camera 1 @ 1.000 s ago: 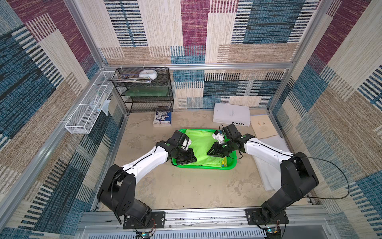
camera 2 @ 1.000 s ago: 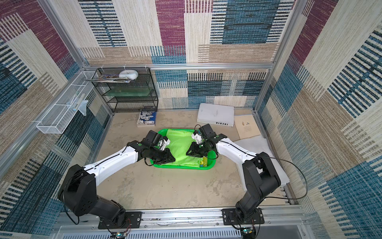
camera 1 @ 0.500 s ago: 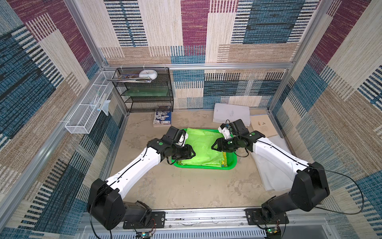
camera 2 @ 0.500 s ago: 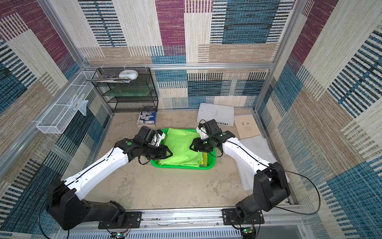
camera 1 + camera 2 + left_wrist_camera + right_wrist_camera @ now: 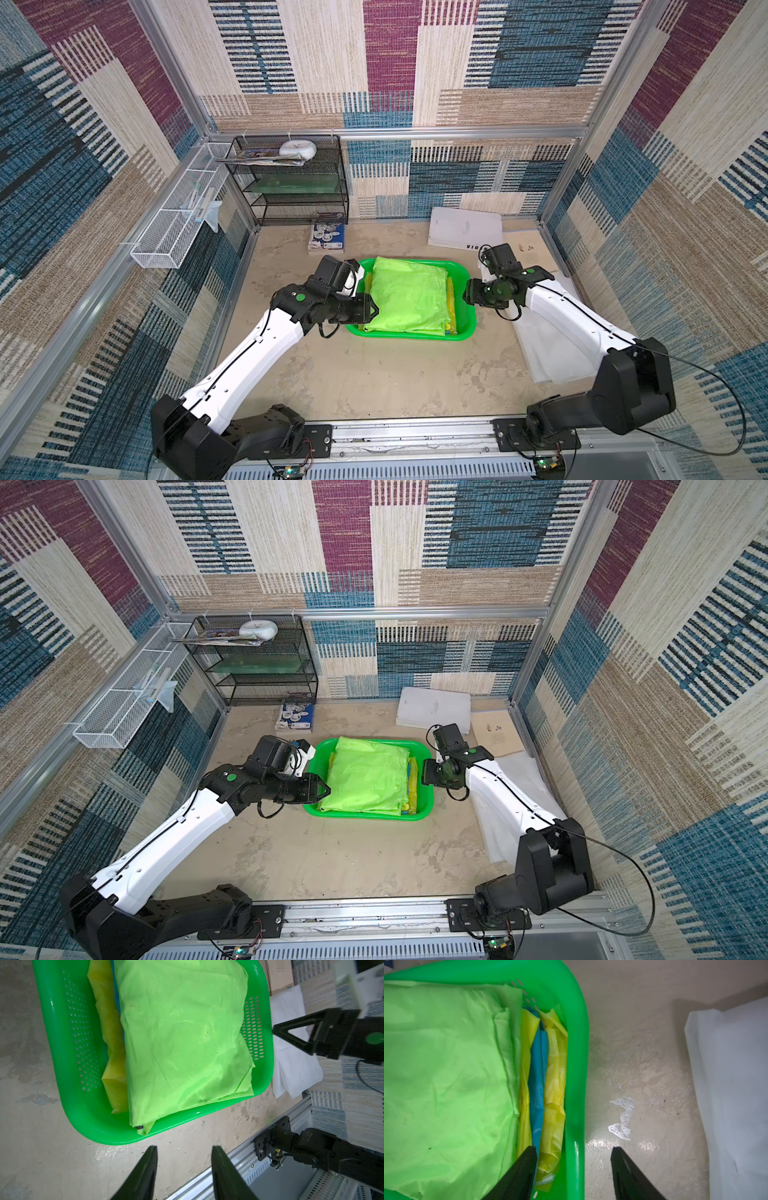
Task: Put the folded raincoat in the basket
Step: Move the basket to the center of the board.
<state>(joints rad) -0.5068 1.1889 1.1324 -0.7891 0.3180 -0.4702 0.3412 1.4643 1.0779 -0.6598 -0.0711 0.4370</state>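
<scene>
Left wrist view: folded raincoat point(image 5: 182, 1043) lies flat inside the basket point(image 5: 54, 1043), stacked over a yellow sheet point(image 5: 554, 1084) and a blue sheet point(image 5: 537, 1076), with one corner riding on the rim. Neither of your grippers holds it. Left gripper point(image 5: 184, 1148) has its jaws apart and empty, at the basket's 9 o'clock in both top views. Right gripper point(image 5: 574, 1148) has its jaws apart and empty, one either side of the rim at 3 o'clock. Placement looks done to me. What's left for you: clear the arms, maybe tuck that corner.
</scene>
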